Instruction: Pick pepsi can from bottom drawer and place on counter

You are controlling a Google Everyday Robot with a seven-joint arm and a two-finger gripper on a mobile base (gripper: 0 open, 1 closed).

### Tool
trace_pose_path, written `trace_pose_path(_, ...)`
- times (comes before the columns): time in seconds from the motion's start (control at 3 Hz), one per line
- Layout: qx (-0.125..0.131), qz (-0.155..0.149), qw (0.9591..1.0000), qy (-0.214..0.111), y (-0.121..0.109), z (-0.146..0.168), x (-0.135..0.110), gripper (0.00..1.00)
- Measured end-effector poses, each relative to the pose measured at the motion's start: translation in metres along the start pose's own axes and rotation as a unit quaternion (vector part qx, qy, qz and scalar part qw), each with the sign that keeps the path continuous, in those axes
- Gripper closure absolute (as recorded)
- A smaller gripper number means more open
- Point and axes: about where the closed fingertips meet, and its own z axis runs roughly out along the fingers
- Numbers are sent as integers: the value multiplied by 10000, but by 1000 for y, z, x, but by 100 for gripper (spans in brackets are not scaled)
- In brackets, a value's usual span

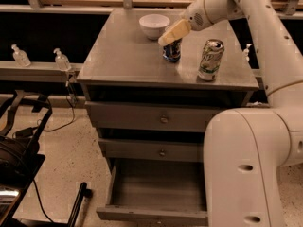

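The pepsi can (172, 52) stands upright on the desk (118, 56), toward the back and right of centre, just in front of a white bowl (154, 25) and near a taller white-and-green can (210, 59). The gripper (166, 38) sits at the can's top, reaching in from the upper right and covering the rim. Whether it grips the can or has let it go cannot be told.

The can is likely light, with thin, smooth metal walls that would dent under a hard squeeze and slip under a weak one. The safest hold is probably across the middle of the body, with moderate force.

The bottom drawer (156, 188) is pulled out, and nothing shows in the part of its inside that is visible. The bowl also appears to hold nothing. The two upper drawers are closed.
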Motion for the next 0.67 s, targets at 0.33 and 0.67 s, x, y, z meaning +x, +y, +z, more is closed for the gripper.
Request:
trace_pose_path(0.33,20,39,10000,-82,-3,-9,6,0)
trace_pose_path(0.67,298,34,9983,-494,-13,-64,15,0)
